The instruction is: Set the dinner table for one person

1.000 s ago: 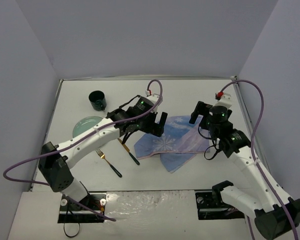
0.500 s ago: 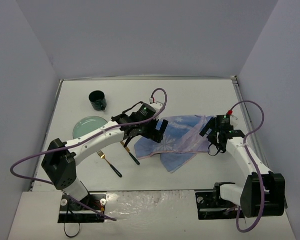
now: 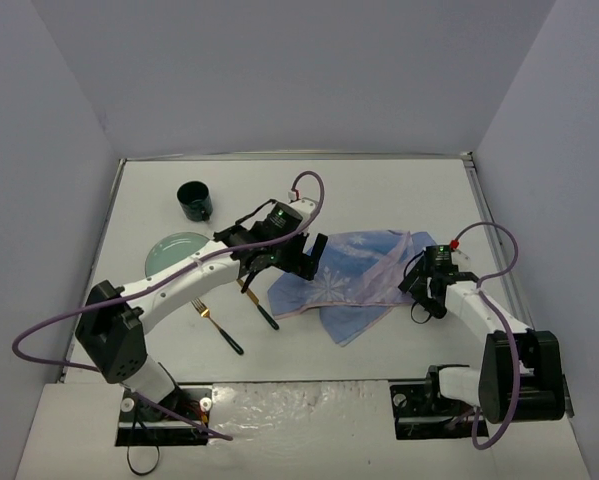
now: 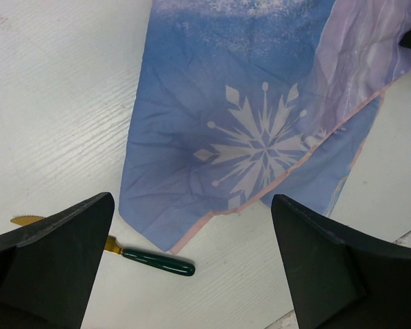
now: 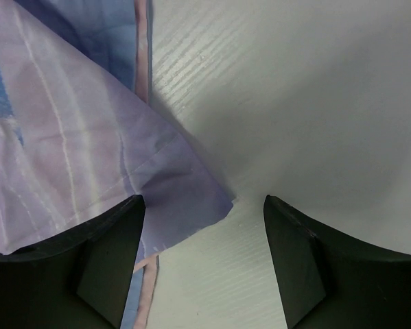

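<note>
1. Top external view: the counter [image 3: 379, 190], a flat matte-white rectangle with thin metal edge rails, spans the scene between pale walls and bears everything.
2. At far left stands a dark green round cup [image 3: 194, 200]. Just nearer lies a pale green, glassy round plate [image 3: 171, 250].
3. Nearer again lie a gold fork [image 3: 217, 326] and a knife [image 3: 259, 305], both slim with dark handles. The left wrist view shows the knife's gold blade serrated and its handle glossy green.
4. The left pincer [image 3: 301, 260] hangs over the cloth's left edge, its black wedge-shaped fingers spread wide, grasping nothing.
5. The cloth [image 3: 349, 280] is thin blue and lilac fabric, creased and pink-hemmed, printed with a white snowflake. It lies rumpled on the counter at centre right.
6. The right pincer [image 3: 426, 297] sits low at the cloth's right corner. In the right wrist view its fingers are apart but closing, and the pointed corner lies between them on the faintly grained white surface.
</note>
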You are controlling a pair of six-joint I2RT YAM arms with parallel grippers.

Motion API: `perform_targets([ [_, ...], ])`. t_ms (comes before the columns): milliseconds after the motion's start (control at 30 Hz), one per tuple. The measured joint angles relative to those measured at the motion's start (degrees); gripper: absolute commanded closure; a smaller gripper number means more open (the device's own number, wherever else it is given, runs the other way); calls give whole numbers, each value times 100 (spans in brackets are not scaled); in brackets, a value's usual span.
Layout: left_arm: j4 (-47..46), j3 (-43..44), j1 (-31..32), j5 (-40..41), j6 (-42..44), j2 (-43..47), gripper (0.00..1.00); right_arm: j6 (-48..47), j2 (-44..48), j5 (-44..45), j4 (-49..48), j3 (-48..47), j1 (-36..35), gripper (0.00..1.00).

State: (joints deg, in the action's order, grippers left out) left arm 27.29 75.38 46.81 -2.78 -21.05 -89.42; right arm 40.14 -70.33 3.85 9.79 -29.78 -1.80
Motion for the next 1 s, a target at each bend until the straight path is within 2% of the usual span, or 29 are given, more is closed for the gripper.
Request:
perform_targets([
  [167,42,-115,-39,10,-1,214,3,-51,-83,-66,-269,16,-2,48],
  [267,72,-119,-39,8,-1,264,3,-98,-135,-145,-389,16,-14,59],
  [367,72,-119,-39,5,-2,275,3,-124,-225,-179,-514,7,-59,79],
  [500,73,-119,-39,3,-3,283,3,-166,-316,-230,-584,-22,-306,99],
  [667,76,-119,-41,8,-5,364,3,-178,-298,-177,-218,-410,-895,100],
  [1000,75,-248,-201,12,-62,686,3,-379,-234,-61,235,-2545,-1913,100],
])
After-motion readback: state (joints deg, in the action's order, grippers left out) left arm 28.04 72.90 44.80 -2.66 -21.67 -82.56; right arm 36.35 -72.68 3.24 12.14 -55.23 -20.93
